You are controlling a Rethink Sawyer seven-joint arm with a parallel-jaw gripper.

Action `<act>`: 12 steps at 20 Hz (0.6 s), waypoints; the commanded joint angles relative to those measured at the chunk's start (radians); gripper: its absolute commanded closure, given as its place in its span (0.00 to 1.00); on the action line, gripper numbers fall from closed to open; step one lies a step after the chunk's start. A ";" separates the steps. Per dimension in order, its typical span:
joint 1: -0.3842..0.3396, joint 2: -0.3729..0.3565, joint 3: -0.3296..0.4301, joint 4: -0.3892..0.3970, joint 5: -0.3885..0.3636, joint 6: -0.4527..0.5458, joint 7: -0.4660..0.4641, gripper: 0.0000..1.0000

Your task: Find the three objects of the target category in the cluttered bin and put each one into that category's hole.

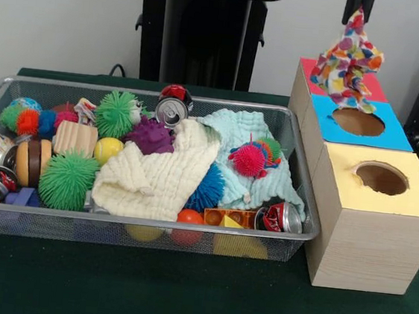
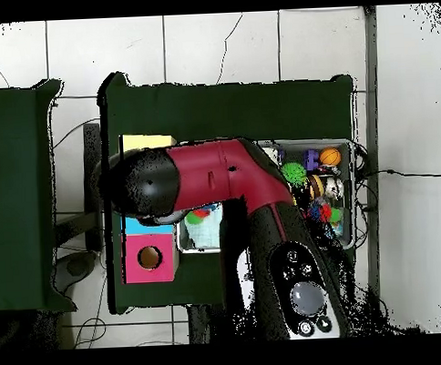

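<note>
a spotted wad (image 1: 347,63) is being held clamped by the gripper (image 1: 358,9), cut off at the top edge, above the blue-topped box (image 1: 392,135).

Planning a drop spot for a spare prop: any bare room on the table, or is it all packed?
Free: green table in front of the bin, and the strip beside the yellow-topped box. Crowded: the bin is full. Over the blue-topped box, the pincer holds a spotted wad.
</note>
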 commanded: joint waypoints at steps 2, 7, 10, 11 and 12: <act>0.047 0.133 -0.129 -0.081 -0.027 -0.099 0.361 1.00; 0.091 0.176 -0.178 -0.124 -0.029 -0.166 0.418 1.00; 0.120 0.204 -0.207 -0.153 -0.032 -0.196 0.455 1.00; 0.128 0.211 -0.216 -0.161 -0.032 -0.199 0.460 1.00; 0.136 0.221 -0.224 -0.172 -0.031 -0.204 0.465 1.00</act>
